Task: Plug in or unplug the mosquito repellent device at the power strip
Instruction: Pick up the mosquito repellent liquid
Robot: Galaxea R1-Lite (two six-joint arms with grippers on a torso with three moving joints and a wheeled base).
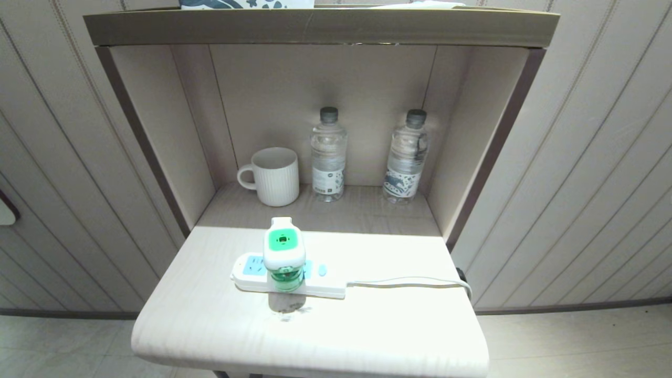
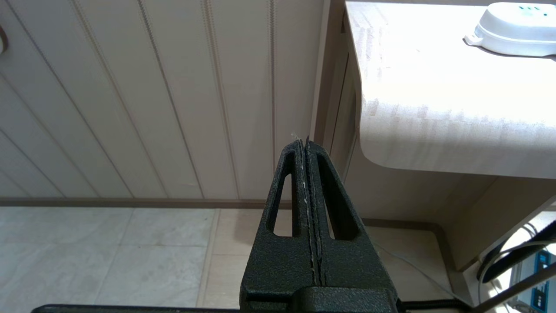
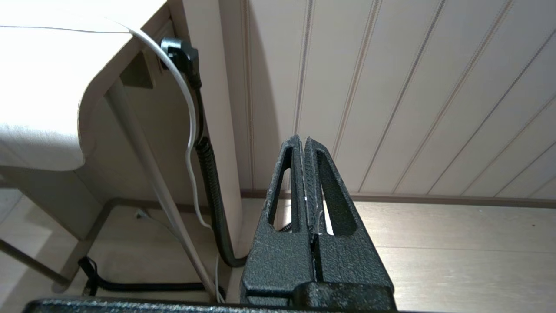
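Partly hidden power strip (image 1: 247, 273) under mosquito repellent device (image 1: 284, 252), cord (image 1: 409, 283) cut off

Only the robot's grippers show, each from its own wrist camera. The left gripper (image 2: 305, 145) is matte black with a grainy, pebbled finish; each tapering finger (image 2: 284, 195) has a long slot cut through it (like a clothes peg). The right gripper (image 3: 302, 143) looks the same, with ribbed inner pads (image 3: 311, 182).
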